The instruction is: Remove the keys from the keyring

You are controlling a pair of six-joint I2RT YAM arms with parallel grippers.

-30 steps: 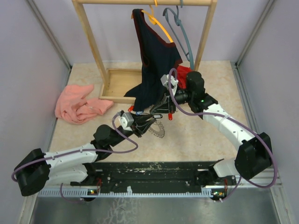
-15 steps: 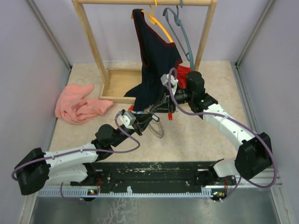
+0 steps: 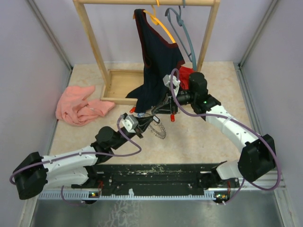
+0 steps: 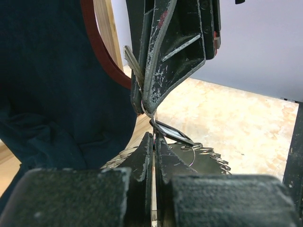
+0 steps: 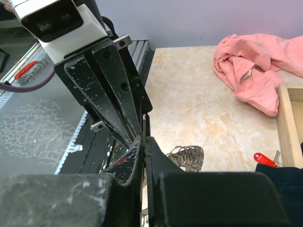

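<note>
left claw (image 4: 154, 142) pinched shut on keyring (image 4: 204, 156), tilted up off surface (image 3: 203, 139) | right claw (image 5: 143, 142) clamped on key (image 4: 134, 64), tip to tip | we judge: opposed grips for pulling the key free

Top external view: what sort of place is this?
Probably a lab robot cell: plain panel walls box in a tabletop, and a small wooden clothes rack stands on it.

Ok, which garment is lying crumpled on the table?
The pink garment, heaped on the tabletop left of the wooden rack. The dark navy garment hangs from that rack instead.
</note>
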